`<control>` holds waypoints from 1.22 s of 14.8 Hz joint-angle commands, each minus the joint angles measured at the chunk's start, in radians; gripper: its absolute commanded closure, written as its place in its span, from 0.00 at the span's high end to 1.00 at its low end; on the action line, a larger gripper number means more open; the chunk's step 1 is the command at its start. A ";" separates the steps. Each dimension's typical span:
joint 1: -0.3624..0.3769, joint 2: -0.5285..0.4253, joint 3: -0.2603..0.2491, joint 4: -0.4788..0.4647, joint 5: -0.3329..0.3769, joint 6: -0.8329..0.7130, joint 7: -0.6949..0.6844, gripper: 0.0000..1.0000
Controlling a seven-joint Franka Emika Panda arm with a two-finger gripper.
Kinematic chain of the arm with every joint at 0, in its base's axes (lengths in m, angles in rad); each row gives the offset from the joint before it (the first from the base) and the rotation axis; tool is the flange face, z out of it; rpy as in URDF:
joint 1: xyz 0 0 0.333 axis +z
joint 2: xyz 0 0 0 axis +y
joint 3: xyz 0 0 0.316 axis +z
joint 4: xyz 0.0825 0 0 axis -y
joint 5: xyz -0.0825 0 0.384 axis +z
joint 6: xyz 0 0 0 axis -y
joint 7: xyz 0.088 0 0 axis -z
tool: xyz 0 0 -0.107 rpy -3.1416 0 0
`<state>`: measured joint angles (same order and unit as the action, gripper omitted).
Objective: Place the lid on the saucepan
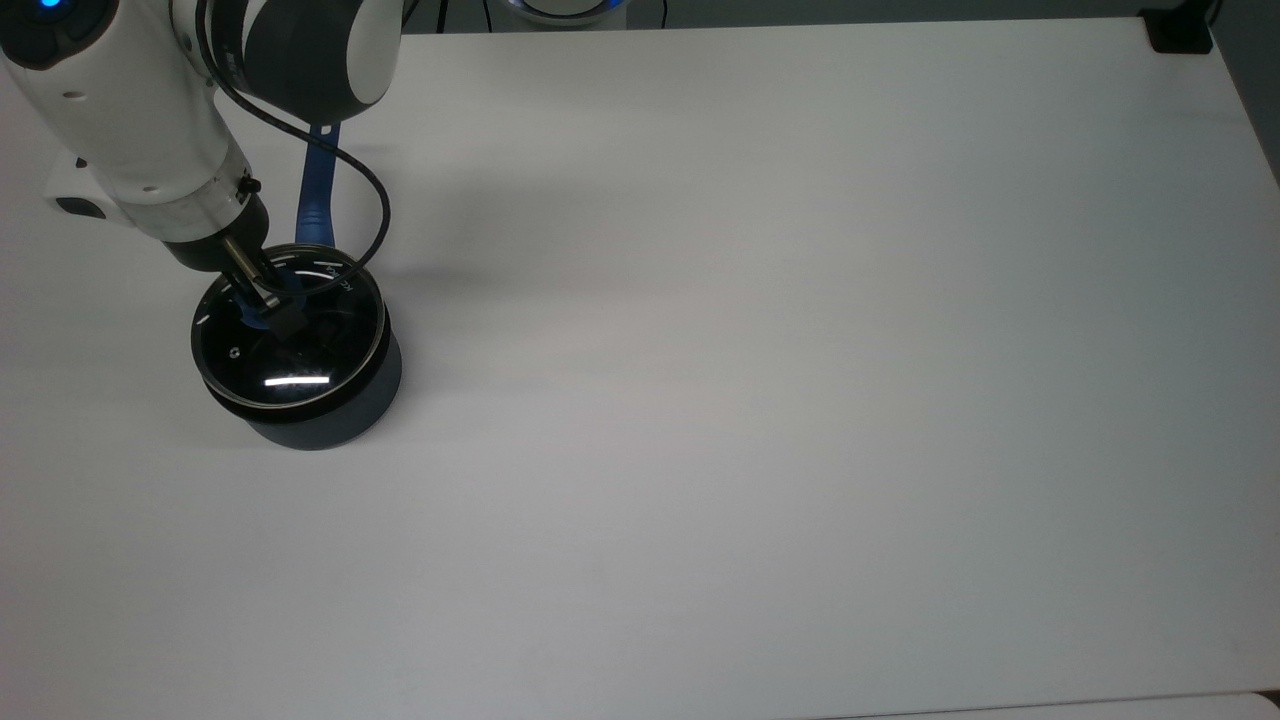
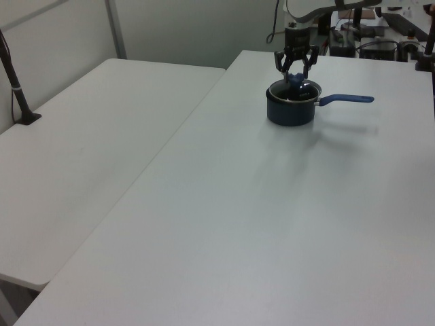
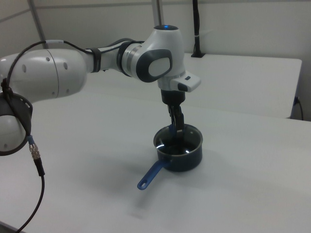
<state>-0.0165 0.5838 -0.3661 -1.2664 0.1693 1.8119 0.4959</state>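
1. My pincer (image 2: pixel 295 70) hangs straight down over the middle of the saucepan (image 1: pixel 318 415), on the left side of the top view.
2. In the left view my two fingers (image 2: pixel 279 61) stand spread apart, one on each side of the blue knob (image 2: pixel 295 79), pressed against it; I have hold of the lid by its knob.
3. The lid (image 1: pixel 300 355) lies flat on the saucepan's rim, its metal edge ringing the dark glass all round, and a bright streak of lamp light shows on the glass.
4. In the top view the small steam vent (image 1: pixel 235 352) sits near the lid's left edge.
5. The saucepan stands upright on the table, its navy wall showing below the lid.
6. Its long blue handle (image 1: pixel 318 190) runs away toward the top view's upper edge and passes under my arm; in the left view the handle (image 2: pixel 346 99) points to the right, and in the right view it (image 3: pixel 151 175) reaches down and to the left.
7. A black cable (image 1: pixel 370 215) loops from my wrist past the lid's far rim.
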 commanded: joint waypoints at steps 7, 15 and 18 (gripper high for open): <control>0.009 0.025 -0.005 0.002 0.018 0.063 0.049 0.30; 0.015 0.027 0.001 -0.002 0.010 0.063 0.049 0.32; 0.018 0.027 0.003 -0.004 0.007 0.063 0.047 0.32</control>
<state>-0.0063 0.5971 -0.3626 -1.2648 0.1693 1.8449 0.5294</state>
